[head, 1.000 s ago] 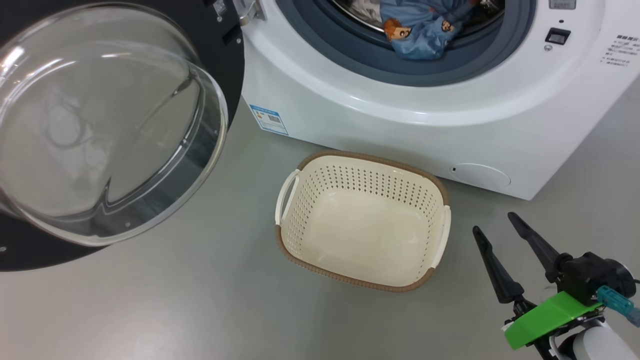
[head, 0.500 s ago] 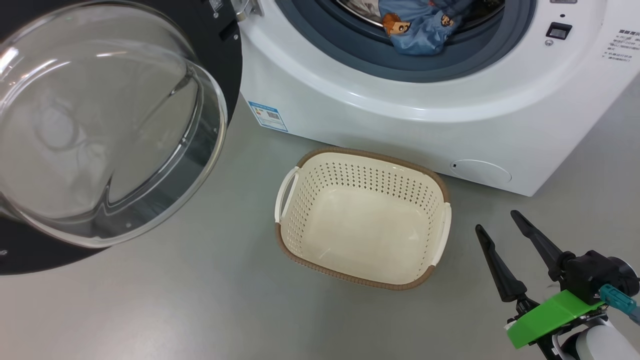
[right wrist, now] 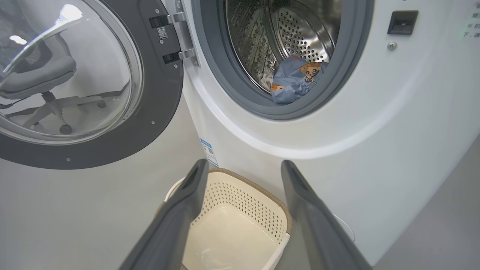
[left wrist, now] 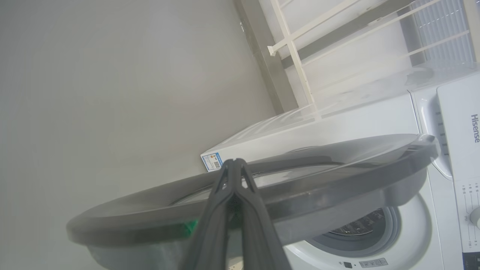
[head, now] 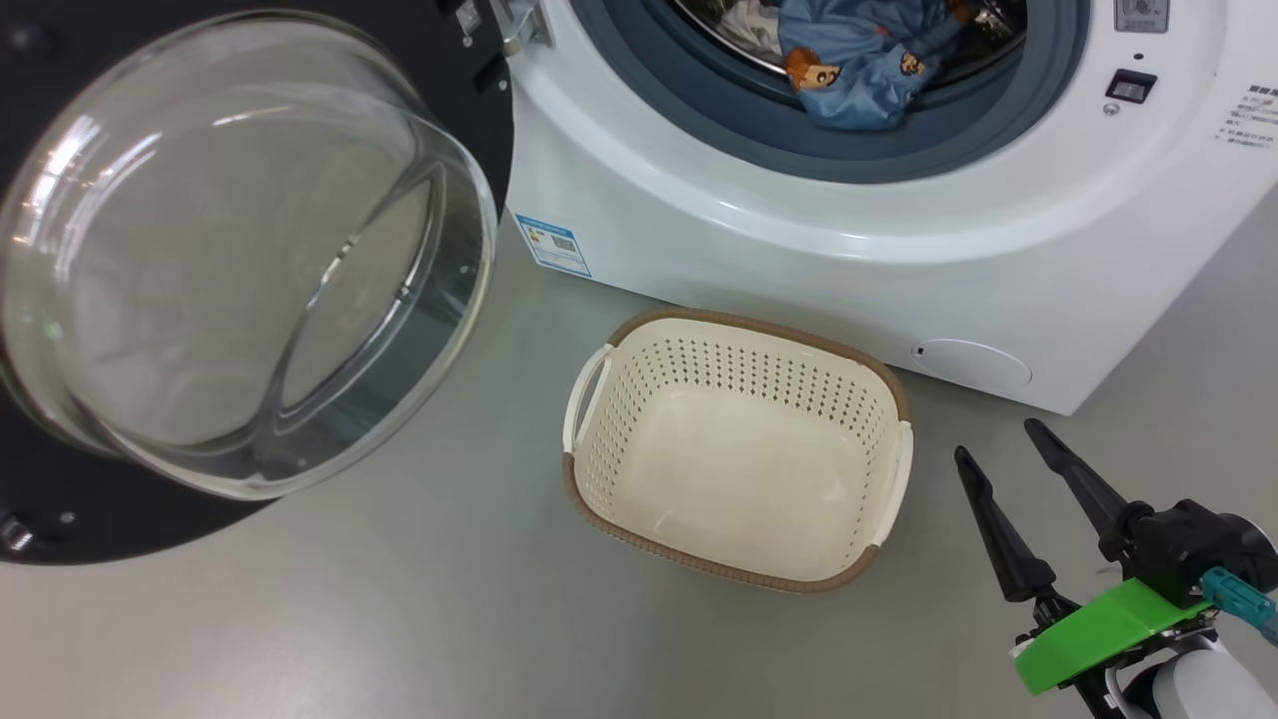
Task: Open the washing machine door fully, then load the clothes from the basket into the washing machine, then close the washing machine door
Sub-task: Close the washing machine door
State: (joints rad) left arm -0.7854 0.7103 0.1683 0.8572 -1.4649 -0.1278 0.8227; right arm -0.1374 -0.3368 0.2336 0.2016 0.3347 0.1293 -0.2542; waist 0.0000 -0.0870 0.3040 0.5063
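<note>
Two right gripper [head: 996,440] fingers spread wide, empty, lower right, left gripper [left wrist: 234,165] pinched together over the open washing machine door [head: 60,529] at left, clothes [head: 849,70] inside the washing machine [head: 799,260] at top, basket [head: 739,325] centre.

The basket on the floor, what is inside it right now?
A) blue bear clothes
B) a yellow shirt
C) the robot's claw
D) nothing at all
D: the basket shows only its bare cream bottom, and the blue bear clothes lie inside the washing machine.
</note>
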